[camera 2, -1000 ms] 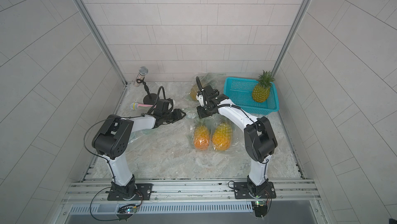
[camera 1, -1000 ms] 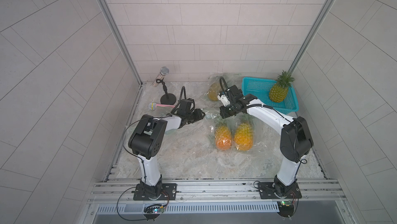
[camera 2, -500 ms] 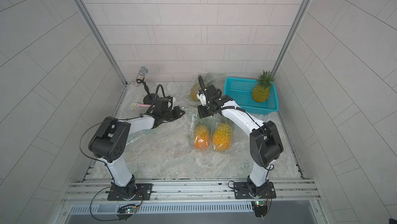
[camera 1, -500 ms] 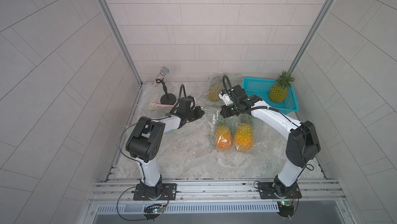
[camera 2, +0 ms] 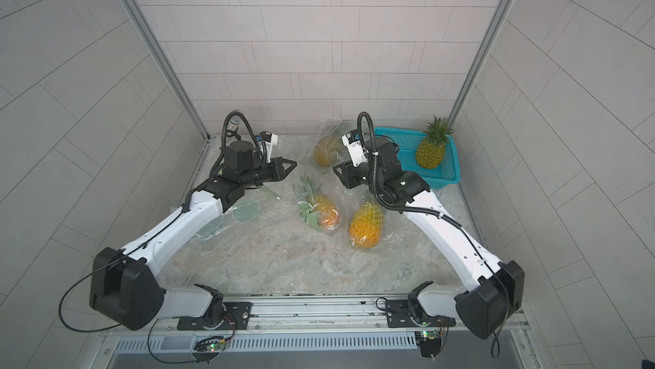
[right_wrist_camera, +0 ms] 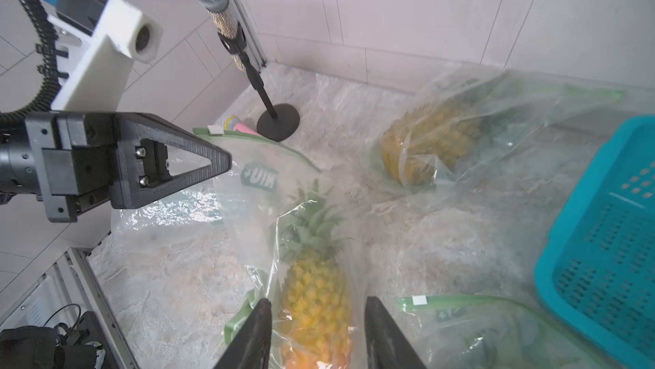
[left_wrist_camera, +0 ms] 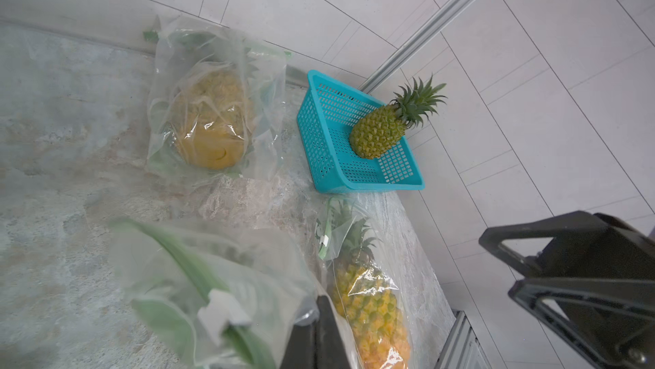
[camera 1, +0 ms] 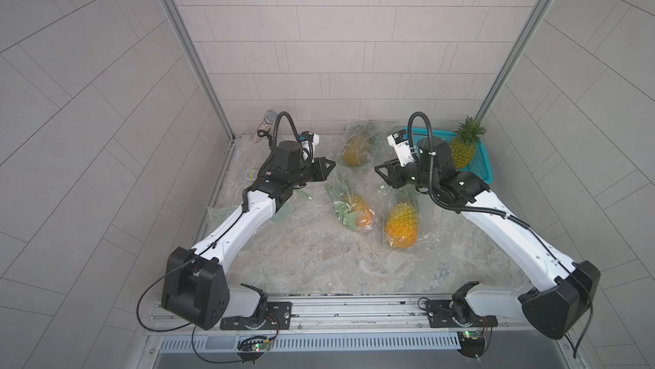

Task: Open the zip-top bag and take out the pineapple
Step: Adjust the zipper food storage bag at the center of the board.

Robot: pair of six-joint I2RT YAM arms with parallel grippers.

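Observation:
Three zip-top bags each hold a pineapple. The middle bag lies between the arms, its pineapple still inside and its green zip edge lifted. My left gripper is shut, pinching the clear plastic at that bag's top. My right gripper hovers open just right of the bag, holding nothing. Past its fingers the bagged pineapple shows.
A second bagged pineapple lies beside the middle bag, and a third sits at the back wall. A teal basket at back right holds a bare pineapple. A microphone stand is at back left, with an empty bag under the left arm.
My left gripper has shut on the middle bag's top and risen toward the back. My right gripper has opened, let go of the bag and drawn back to the right.

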